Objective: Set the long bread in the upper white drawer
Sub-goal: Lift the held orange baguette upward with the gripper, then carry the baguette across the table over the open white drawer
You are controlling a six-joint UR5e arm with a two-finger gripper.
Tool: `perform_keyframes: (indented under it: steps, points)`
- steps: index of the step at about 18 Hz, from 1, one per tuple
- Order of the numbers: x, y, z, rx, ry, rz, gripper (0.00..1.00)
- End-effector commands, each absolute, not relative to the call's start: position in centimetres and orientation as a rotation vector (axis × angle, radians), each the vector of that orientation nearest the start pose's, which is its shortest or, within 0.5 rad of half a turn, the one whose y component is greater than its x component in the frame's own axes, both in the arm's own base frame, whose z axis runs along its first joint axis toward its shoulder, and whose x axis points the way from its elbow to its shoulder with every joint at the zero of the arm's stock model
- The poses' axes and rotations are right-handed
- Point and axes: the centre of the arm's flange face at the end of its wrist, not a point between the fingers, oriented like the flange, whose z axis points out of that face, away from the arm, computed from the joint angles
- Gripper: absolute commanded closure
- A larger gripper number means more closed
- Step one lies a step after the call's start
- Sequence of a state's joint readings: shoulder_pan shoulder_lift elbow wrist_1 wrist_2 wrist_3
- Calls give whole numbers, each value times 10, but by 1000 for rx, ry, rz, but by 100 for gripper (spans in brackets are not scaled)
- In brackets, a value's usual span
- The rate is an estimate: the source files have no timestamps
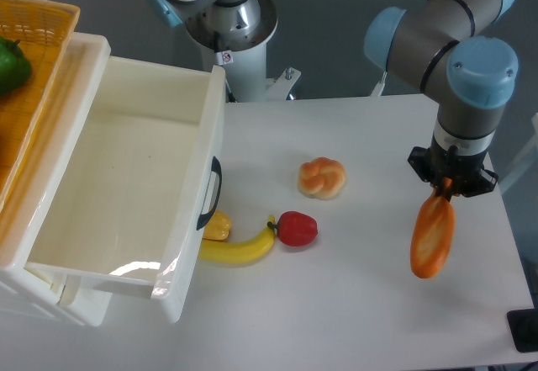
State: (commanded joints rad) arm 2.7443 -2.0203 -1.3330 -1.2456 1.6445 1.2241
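right now i have the gripper (446, 188) closed around the top end of the long bread (433, 238), out over the right side of the bench (361, 304). the loaf hangs almost straight down from the fingers, its lower end tipped a little toward the left, and i can see a gap between its underside and the bench surface, so it is lifted clear rather than resting. the dark fingers pinch the loaf's upper tip, and most of the orange-brown body shows below them.

the upper white drawer (126, 194) is pulled out on the left side of the bench, well apart from the loaf. its interior is glossy white and i see nothing lying inside it. the dark curved handle (210, 194) on its front faces the middle of the bench. below its near corner a smaller white drawer edge (80, 299) sticks out.

between the drawer and the gripper sit the other items: a round knotted bun (322, 177) near the middle of the bench, a red pepper (296, 228) in front of it, and a yellow banana (239, 247) whose tip touches the pepper's left side. a small yellow-orange piece (217, 225) sits right by the drawer front, just above the banana; i cannot tell what it is.

at the far left edge an orange wicker basket (38, 18) holds something green (13, 64).
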Motion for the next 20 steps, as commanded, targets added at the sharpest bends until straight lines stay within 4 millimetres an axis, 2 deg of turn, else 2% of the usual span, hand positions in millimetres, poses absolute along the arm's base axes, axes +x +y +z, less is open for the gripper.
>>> perform_keyframes:
  steps: [2, 5, 7, 11, 14, 17, 20]
  points:
    - [-569, 377, 390, -3147, 60, 206, 96]
    - [-545, 377, 425, -3111, 50, 194, 96]
    - [-527, 383, 442, -3091, 19, 182, 96]
    - [-472, 406, 475, -3062, -43, 151, 96]
    - [-432, 405, 506, -2972, -123, 125, 96]
    - [-379, 419, 539, -2921, -167, 135, 96]
    - [-336, 432, 551, -2906, -210, 119, 96]
